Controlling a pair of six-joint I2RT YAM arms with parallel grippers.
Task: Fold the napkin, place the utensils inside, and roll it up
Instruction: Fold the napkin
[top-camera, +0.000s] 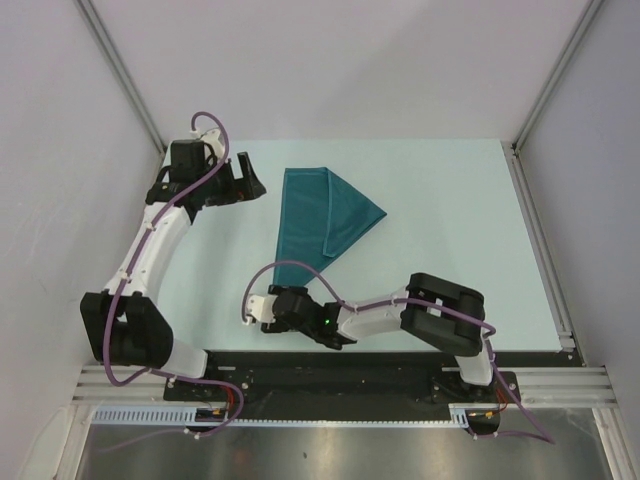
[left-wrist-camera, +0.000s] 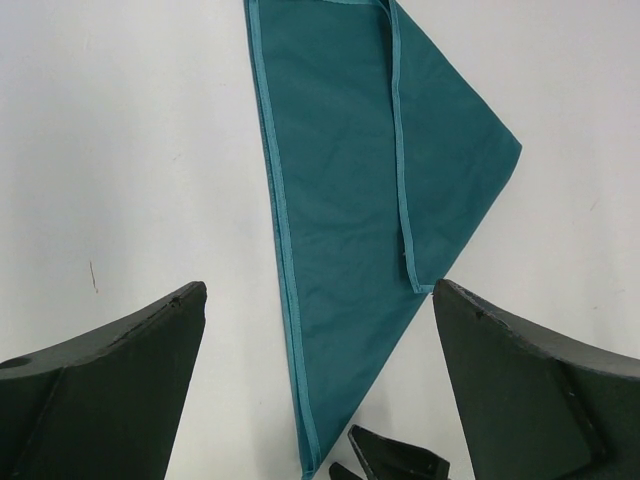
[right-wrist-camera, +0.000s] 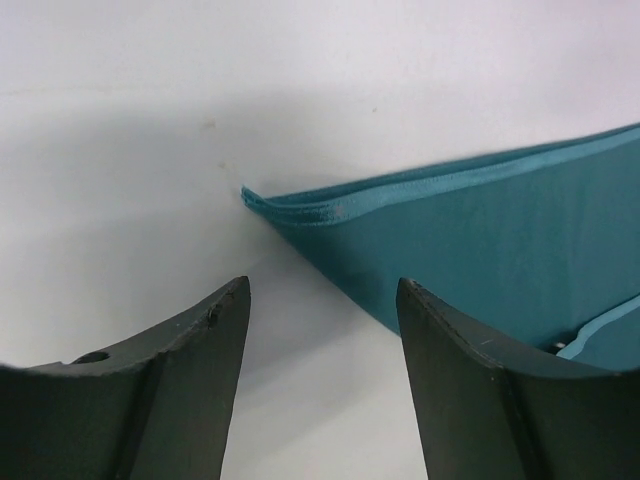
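The dark teal napkin (top-camera: 322, 212) lies flat on the table, folded into a long triangle with its narrow tip toward the arms. My left gripper (top-camera: 248, 180) is open and empty, just left of the napkin's far corner. In its wrist view the napkin (left-wrist-camera: 350, 200) runs between the spread fingers (left-wrist-camera: 120, 380). My right gripper (top-camera: 254, 308) is open and empty, low at the napkin's near tip. In its wrist view the hemmed tip (right-wrist-camera: 300, 208) lies just ahead of the fingers (right-wrist-camera: 480, 390). The right gripper's fingertips (left-wrist-camera: 405, 462) show beside the tip in the left wrist view. No utensils are in view.
The pale table top (top-camera: 450, 230) is walled in by white panels. A metal rail (top-camera: 545, 250) runs along its right edge and a slotted rail (top-camera: 340, 385) along the front. Purple cables (top-camera: 290, 265) loop over both arms.
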